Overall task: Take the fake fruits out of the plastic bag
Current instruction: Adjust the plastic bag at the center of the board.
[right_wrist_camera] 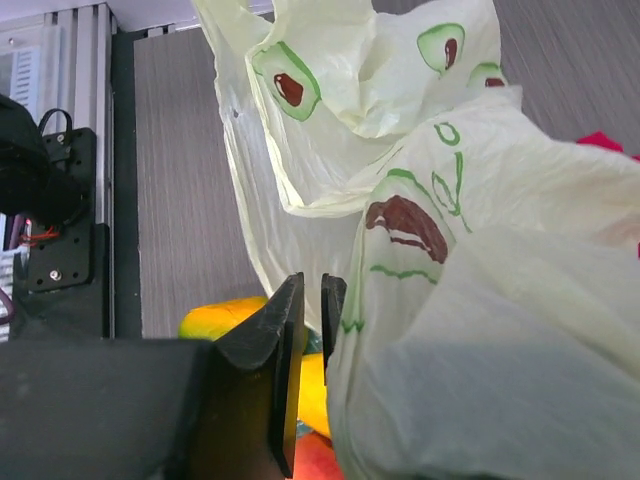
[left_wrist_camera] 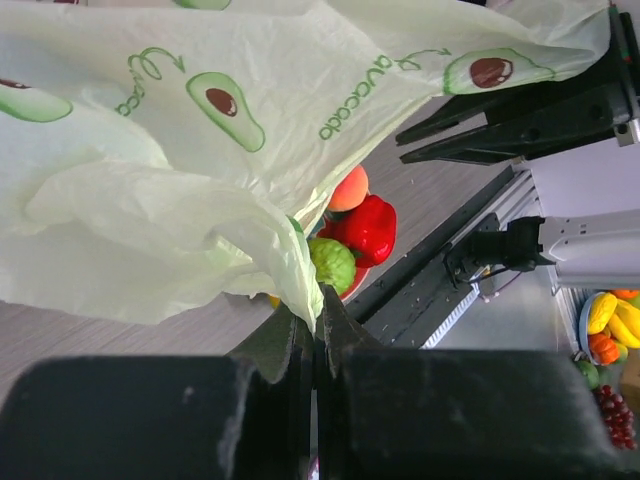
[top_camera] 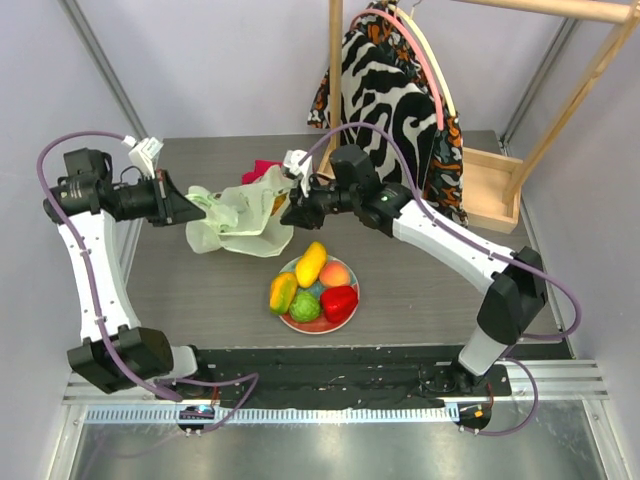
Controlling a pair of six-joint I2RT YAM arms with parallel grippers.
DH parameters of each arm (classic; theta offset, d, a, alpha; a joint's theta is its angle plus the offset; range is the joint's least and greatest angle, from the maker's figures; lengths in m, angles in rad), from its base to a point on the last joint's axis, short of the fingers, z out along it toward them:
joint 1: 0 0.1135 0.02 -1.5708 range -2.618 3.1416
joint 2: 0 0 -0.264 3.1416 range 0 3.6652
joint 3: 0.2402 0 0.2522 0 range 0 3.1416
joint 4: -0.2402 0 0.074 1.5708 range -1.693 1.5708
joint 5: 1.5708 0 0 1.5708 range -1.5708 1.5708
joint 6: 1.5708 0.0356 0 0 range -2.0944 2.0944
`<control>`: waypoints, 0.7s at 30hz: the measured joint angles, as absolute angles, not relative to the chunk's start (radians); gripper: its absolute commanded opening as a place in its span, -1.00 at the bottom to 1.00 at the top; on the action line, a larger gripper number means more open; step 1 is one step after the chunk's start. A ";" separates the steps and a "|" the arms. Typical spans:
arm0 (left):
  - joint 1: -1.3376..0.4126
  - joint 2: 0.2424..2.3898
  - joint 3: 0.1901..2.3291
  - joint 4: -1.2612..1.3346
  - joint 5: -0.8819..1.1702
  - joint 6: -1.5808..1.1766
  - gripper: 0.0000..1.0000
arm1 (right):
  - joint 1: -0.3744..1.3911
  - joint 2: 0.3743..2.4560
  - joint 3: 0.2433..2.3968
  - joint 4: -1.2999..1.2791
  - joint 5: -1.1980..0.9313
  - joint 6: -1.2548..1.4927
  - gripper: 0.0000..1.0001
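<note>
The left gripper (left_wrist_camera: 316, 325) pinches the bag (top_camera: 245, 215) behind the plate (top_camera: 357, 290); the right gripper's (right_wrist_camera: 312, 300) grasp cannot be told. Thin film could slip, dropping onto the fruits (top_camera: 312, 285).

The plastic bag (top_camera: 240, 218) is thin, crinkly, see-through film with a soft sheen. The fake fruits (top_camera: 338, 302) at its 6 o'clock look like smooth glossy plastic. The table (top_camera: 430, 290) is matt wood-grain, and the rack (top_camera: 492, 205) at 1 o'clock is bare pale wood with a printed cloth (top_camera: 385, 90) hanging on it.
</note>
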State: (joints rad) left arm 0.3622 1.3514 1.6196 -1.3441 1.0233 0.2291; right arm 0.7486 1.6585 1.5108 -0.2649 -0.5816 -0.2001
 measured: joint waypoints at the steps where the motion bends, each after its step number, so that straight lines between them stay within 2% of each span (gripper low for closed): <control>1: 0.362 1.338 1.615 -1.345 1.026 0.228 -1.00 | 0.754 1.665 1.522 -0.271 -0.591 -0.227 -0.58; 3: 0.362 1.303 1.608 -1.348 1.038 0.224 -1.00 | 0.766 1.682 1.536 -0.278 -0.588 -0.278 -0.56; 4: 0.362 1.288 1.607 -1.348 1.045 0.223 -1.00 | 0.772 1.692 1.540 -0.278 -0.572 -0.293 -0.48; 6: 0.362 1.261 1.607 -1.349 1.057 0.221 -1.00 | 0.779 1.718 1.544 -0.271 -0.499 -0.302 -0.12; 8: 0.362 1.232 1.608 -1.349 1.065 0.217 -1.00 | 0.783 1.749 1.544 -0.263 -0.395 -0.276 0.51; 11: 0.362 1.183 1.599 -1.344 1.074 0.201 -1.00 | 0.760 1.792 1.554 -0.281 -0.326 -0.198 0.65; 12: 0.362 1.158 1.579 -1.339 1.078 0.189 -1.00 | 0.746 1.803 1.564 -0.296 -0.352 -0.179 0.99; 17: 0.365 1.059 1.430 -1.354 1.085 0.115 -1.00 | 0.648 1.814 1.567 -0.317 -0.620 -0.080 0.96; 21: 0.371 1.061 1.394 -1.361 1.084 0.095 -1.00 | 0.679 1.809 1.559 -0.343 -0.656 -0.131 0.93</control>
State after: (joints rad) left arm 0.3714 1.0611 1.3937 -1.3605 1.0836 0.0948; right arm 0.6788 1.8091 1.5589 -0.3428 -0.6559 -0.1310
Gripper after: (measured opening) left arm 0.027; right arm 0.972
